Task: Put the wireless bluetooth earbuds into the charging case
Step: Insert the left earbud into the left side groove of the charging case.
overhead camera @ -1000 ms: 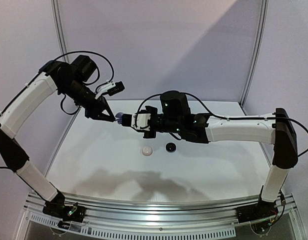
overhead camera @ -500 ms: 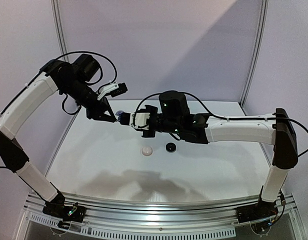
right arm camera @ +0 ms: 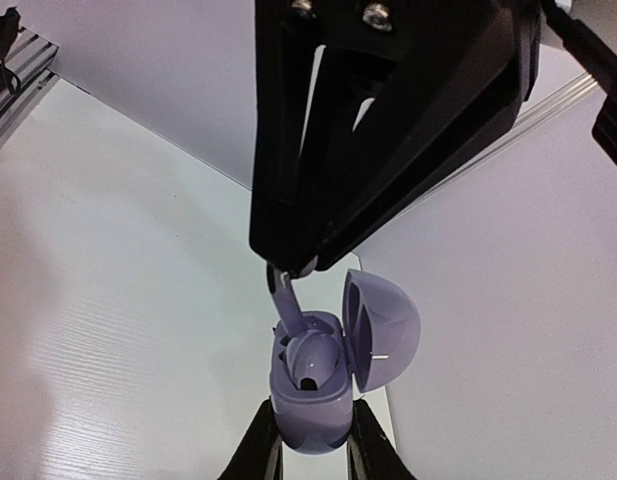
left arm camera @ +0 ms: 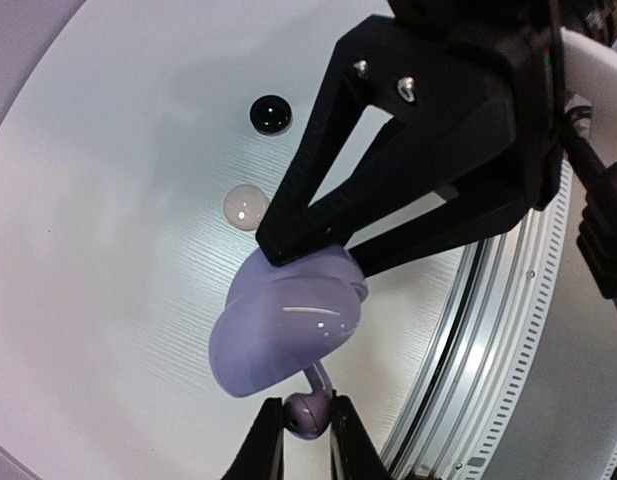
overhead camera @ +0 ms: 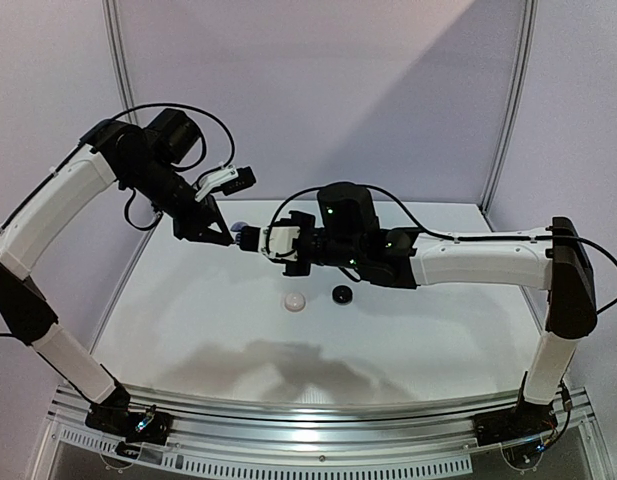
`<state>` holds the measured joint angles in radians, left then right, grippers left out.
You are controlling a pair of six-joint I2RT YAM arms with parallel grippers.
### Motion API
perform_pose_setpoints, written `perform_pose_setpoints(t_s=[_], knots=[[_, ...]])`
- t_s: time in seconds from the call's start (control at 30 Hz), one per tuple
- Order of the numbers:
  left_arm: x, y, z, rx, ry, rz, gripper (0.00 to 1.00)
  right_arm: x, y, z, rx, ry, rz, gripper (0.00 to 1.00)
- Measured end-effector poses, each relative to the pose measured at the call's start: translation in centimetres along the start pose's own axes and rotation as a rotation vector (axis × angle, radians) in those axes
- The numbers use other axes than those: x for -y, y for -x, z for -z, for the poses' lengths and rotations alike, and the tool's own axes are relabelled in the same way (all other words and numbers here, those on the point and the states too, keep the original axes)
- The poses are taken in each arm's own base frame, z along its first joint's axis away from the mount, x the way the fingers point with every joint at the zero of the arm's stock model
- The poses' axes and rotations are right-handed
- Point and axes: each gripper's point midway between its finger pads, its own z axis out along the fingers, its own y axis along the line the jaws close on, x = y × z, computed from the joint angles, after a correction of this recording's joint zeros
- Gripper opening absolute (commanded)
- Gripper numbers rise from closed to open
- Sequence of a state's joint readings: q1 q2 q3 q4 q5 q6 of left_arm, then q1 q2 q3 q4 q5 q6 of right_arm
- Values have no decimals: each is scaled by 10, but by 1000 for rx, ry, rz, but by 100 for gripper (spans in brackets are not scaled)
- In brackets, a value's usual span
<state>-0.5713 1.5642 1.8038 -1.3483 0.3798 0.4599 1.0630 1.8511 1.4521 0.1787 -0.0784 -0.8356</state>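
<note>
1. The earbud point(left arm camera: 306, 414): glossy lavender, stemmed, pinched between the left jaws, its end in the charging case point(right arm camera: 309, 408).
2. That charging case: lavender, lid open, clamped between the right jaws above the desk point(overhead camera: 208, 320).

White table point(overhead camera: 188, 330) in a pale booth
Lilac-grey wall panels point(overhead camera: 318, 90), joined by metal posts point(overhead camera: 114, 60), stand behind its glossy, softly lit top.

light: bright, even | shadows: soft on table point(overhead camera: 188, 310) | focus: sharp
</note>
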Motion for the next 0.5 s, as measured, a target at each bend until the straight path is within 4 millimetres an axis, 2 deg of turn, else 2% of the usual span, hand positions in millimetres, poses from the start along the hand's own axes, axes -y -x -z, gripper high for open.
perform_pose_setpoints(t_s=[0.5], knots=[[0,-6,-4,-21,0,-4,3,-4,4,0,6,6,19,0]])
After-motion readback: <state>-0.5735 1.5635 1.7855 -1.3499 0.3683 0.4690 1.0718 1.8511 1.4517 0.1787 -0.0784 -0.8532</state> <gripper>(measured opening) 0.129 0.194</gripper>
